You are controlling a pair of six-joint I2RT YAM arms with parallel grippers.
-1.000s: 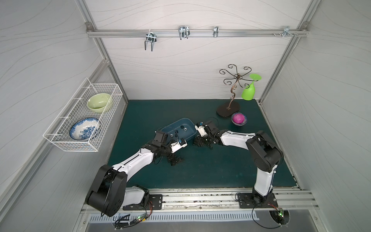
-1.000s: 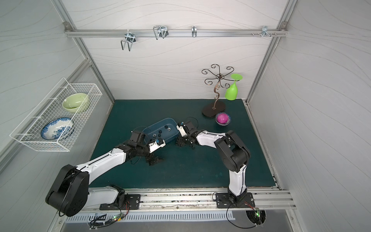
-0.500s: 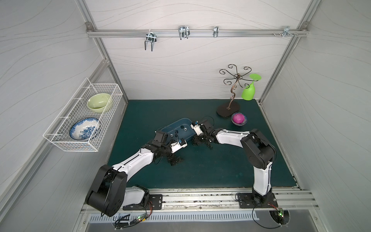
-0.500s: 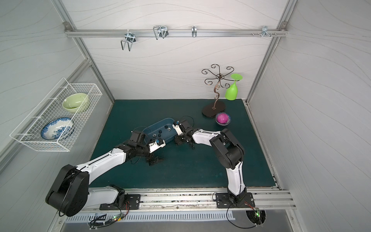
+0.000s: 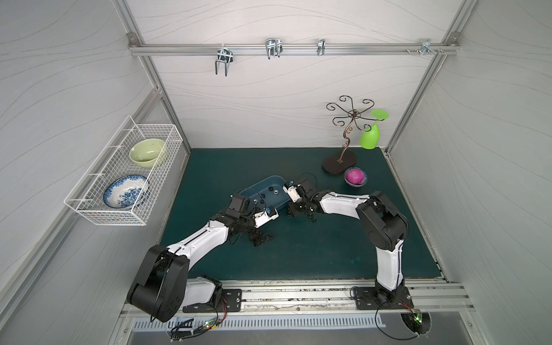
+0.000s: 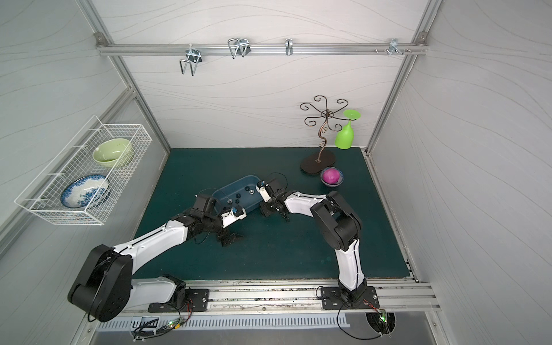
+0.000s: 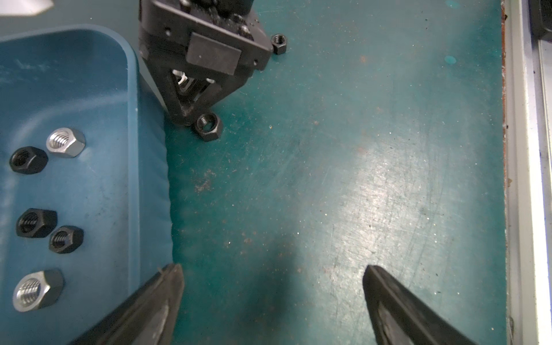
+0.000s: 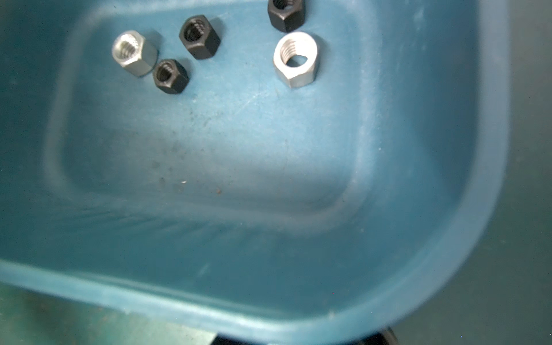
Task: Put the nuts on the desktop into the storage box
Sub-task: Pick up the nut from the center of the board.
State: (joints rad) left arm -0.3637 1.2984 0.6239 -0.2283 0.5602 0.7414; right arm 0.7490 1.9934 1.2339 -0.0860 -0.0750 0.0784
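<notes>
Bright even light, blurred wrist close-ups

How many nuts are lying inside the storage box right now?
5. In the storage box: a silver nut beside a black nut, then two more black nuts close together, then a second silver nut. More may sit out of frame.

Only my right arm (image 5: pixel 340 204) did anything this past second. I swung it over toward the left arm's side, so the elbow (image 5: pixel 380 221) has pulled in a bit. The right gripper (image 5: pixel 292 211) has slid closer to the storage box (image 5: pixel 270 181). The wrist now overlaps the box's right end, and the tips sit just beside a black nut (image 7: pixel 208 127).
</notes>
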